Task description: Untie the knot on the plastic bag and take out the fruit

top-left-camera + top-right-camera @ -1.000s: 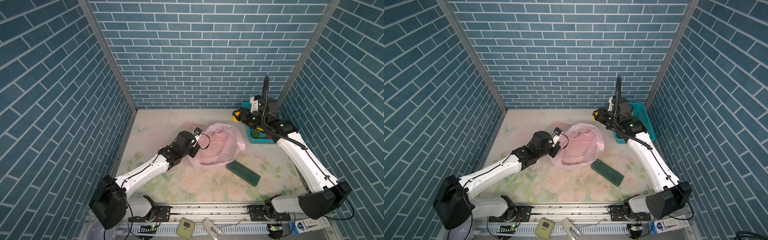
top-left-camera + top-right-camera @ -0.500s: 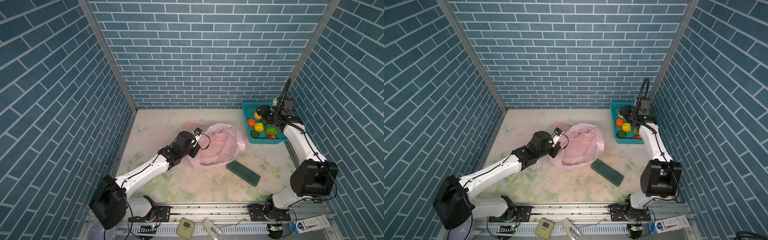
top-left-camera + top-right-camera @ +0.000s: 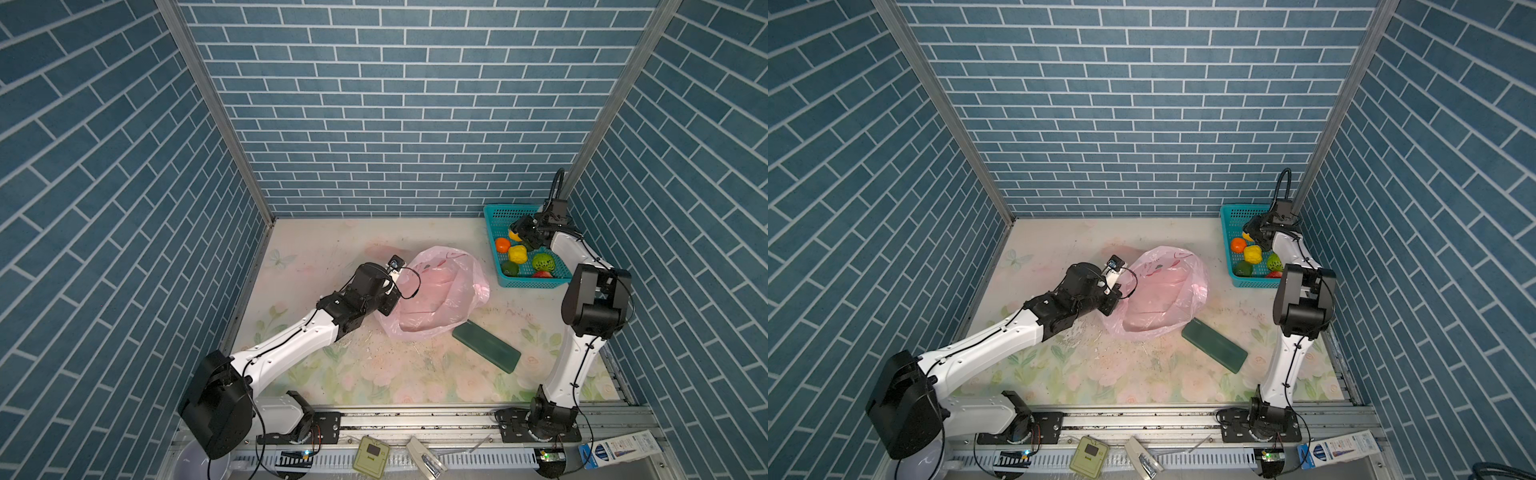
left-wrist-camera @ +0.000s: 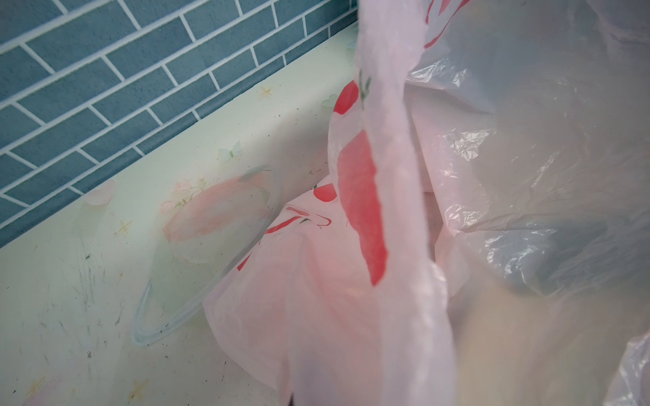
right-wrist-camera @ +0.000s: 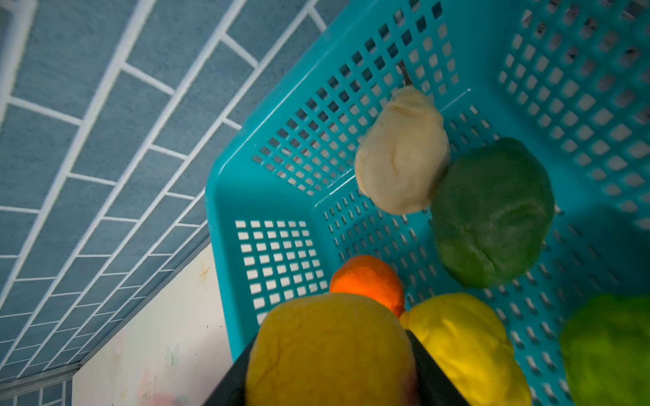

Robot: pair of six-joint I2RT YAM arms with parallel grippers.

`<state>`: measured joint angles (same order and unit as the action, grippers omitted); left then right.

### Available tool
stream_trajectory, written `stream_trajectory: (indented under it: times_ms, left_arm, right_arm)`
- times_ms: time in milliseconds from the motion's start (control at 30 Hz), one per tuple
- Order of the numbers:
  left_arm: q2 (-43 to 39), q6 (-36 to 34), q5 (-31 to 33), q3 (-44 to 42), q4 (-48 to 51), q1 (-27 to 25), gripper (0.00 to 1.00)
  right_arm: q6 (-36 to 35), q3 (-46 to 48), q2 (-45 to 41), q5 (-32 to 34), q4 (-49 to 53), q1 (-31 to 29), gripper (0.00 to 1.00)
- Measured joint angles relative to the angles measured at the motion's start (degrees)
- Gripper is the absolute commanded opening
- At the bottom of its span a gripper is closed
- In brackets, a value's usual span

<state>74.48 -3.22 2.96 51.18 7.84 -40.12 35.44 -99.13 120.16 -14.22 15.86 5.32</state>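
Your left arm (image 3: 291, 340) and right arm (image 3: 575, 365) match: glossy white link shells between bulky black joint housings, each standing on a black base plate (image 3: 328, 426) dotted with screws. Thin black cables (image 3: 419, 283) run along the white links, pinned by small black clips. A small black wrist camera (image 3: 395, 262) on a white bracket tops your left arm; a ribbed black hose (image 3: 553, 187) arches over your right. The right tool (image 5: 330, 355) shows flat matte-black fingers (image 5: 432, 376).

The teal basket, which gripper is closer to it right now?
Right. The right gripper hangs over the basket, holding a yellow fruit above it. The left gripper is far off toward the other side, shut on the plastic bag.
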Motion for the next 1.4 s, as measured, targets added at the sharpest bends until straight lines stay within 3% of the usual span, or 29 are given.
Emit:
stream_trajectory:
  times_ms: [200,400,733,1000,1400]
  left_arm:
    - [0.4,0.3,0.7,0.1,0.0,-0.7,0.00]
    - [1.4,0.5,1.4,1.1,0.0,-0.9,0.00]
    - [1.5,0.9,2.4,1.6,0.0,-1.1,0.00]
    - [1.5,1.0,3.5,1.6,-0.5,-1.1,0.00]
    - [7.1,1.6,4.5,3.3,-5.9,0.9,0.00]
  right_arm:
    - [-1.0,-10.7,8.7,0.0,1.2,0.0,0.64]
    - [-1.4,-12.7,11.8,0.0,3.5,0.0,0.75]
    - [-2.5,-12.5,10.9,-0.1,4.5,-0.1,0.77]
    - [-3.4,-3.1,-1.4,0.0,3.8,-0.9,0.77]
    - [-4.3,20.3,-26.2,0.0,2.1,-6.3,0.78]
